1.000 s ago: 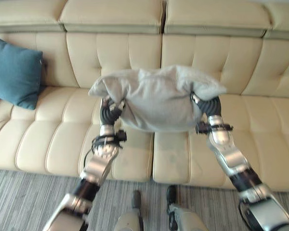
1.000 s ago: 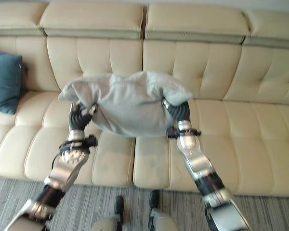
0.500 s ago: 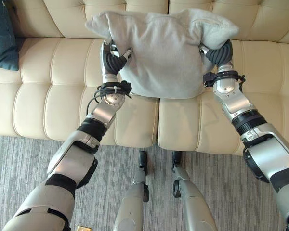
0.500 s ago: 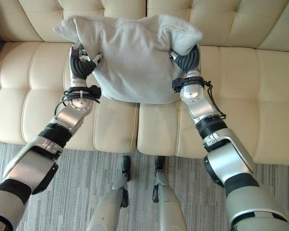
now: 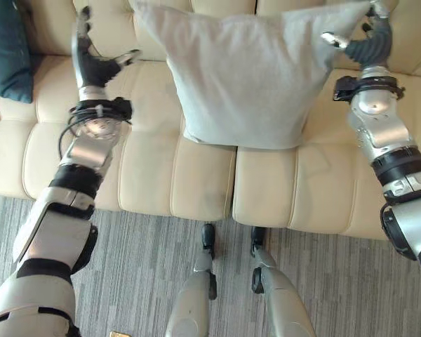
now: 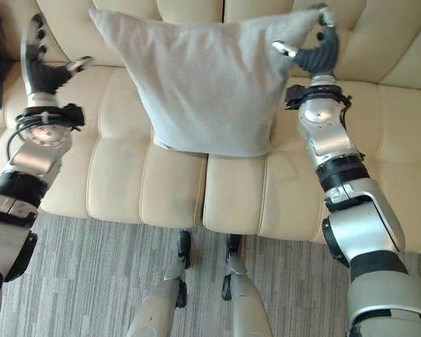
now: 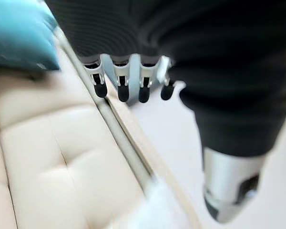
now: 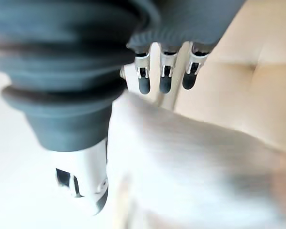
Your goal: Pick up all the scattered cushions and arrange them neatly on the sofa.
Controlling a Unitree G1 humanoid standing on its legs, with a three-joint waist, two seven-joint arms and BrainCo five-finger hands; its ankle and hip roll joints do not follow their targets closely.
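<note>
Left hand [image 5: 91, 67] is raised, fingers spread and released, well apart from the cushion [image 5: 256, 74]. Right hand [image 6: 317, 53], fingers straight, touches its corner.

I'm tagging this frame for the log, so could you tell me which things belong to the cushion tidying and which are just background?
Part of the job:
grey cushion, propped on the sofa
teal cushion, at the sofa's left end
cream sofa
left hand, open
right hand, at the grey cushion's corner

Background:
striped grey carpet

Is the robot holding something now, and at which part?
No firm hold shows. The left hand is open, off the grey fabric cushion; the right hand is open beside its upper corner.
</note>
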